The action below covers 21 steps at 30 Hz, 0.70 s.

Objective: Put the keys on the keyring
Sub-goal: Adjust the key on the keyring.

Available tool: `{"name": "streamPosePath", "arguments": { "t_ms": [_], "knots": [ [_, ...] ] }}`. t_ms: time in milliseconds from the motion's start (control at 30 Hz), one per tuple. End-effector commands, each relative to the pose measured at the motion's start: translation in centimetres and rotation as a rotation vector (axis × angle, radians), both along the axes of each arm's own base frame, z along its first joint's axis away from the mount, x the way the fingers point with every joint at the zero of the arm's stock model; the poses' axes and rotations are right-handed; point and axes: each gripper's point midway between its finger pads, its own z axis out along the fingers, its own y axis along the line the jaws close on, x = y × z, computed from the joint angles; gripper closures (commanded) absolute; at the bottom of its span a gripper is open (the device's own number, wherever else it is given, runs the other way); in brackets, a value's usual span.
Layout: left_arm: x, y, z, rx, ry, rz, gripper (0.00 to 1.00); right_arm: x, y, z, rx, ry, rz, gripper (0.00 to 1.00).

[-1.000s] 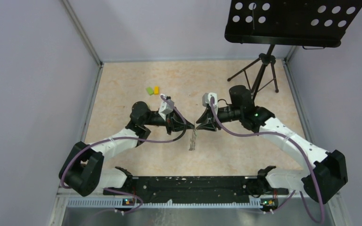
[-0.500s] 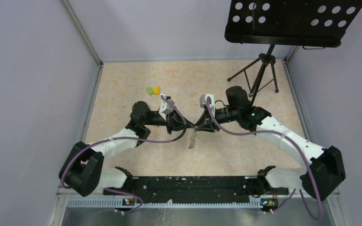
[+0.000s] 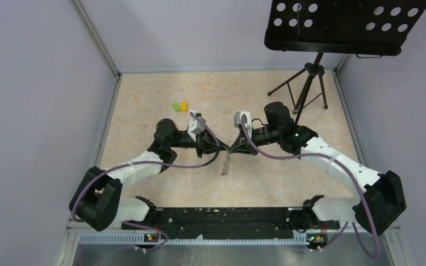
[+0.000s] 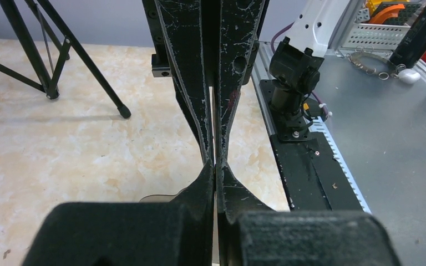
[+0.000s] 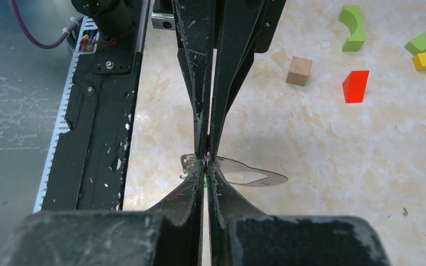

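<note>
— While both grippers meet tip to tip, where are the keys (image 3: 226,165)?

— Dangling just beneath, above the table (image 3: 144,100). The right gripper (image 3: 231,148) pinches a green tag (image 5: 206,172) (barely a sliver showing); the left gripper (image 3: 224,148) is pressed together, on what nobody can tell. So thin a hold may slip, dropping them.

From my top view the beige marbled bench (image 3: 144,100) carries a green block (image 3: 176,106) and a yellow block (image 3: 184,105), side by side in its far left part. At the far right a black tripod (image 3: 309,83) stands on the bench, and it bears a black tray with round holes (image 3: 344,25). My right wrist view shows also a wooden cube (image 5: 299,71), a red block (image 5: 355,86) near it, and a green arch (image 5: 353,27). A grey metal surface (image 4: 399,166) borders the bench.
</note>
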Motion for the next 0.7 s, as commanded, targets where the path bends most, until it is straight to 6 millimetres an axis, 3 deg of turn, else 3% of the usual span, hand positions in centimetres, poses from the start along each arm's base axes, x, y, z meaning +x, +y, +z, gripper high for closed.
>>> {"name": "streamPosePath", "arguments": {
  "t_ms": [0, 167, 333, 500, 667],
  "knots": [
    [0.2, 0.1, 1.0, -0.022, -0.069, 0.004, 1.0, 0.4, 0.4, 1.9, 0.034, -0.081, -0.001, 1.0],
    [0.1, 0.1, 1.0, 0.01, -0.126, -0.022, 1.0, 1.4, -0.3, 2.3, -0.007, -0.131, -0.051, 1.0],
    [1.3, 0.0, 0.4, 0.094, -0.212, -0.021, 0.76, 1.9, -0.5, 2.2, -0.061, -0.131, -0.064, 1.0],
    [1.9, -0.3, 0.2, 0.133, -0.246, -0.03, 0.62, 2.1, -0.3, 1.6, -0.1, -0.119, -0.072, 1.0],
    [2.0, -0.9, -0.2, 0.147, -0.257, -0.034, 0.56, 2.7, -0.3, 1.5, -0.108, -0.122, -0.11, 1.0]
  ]
}}
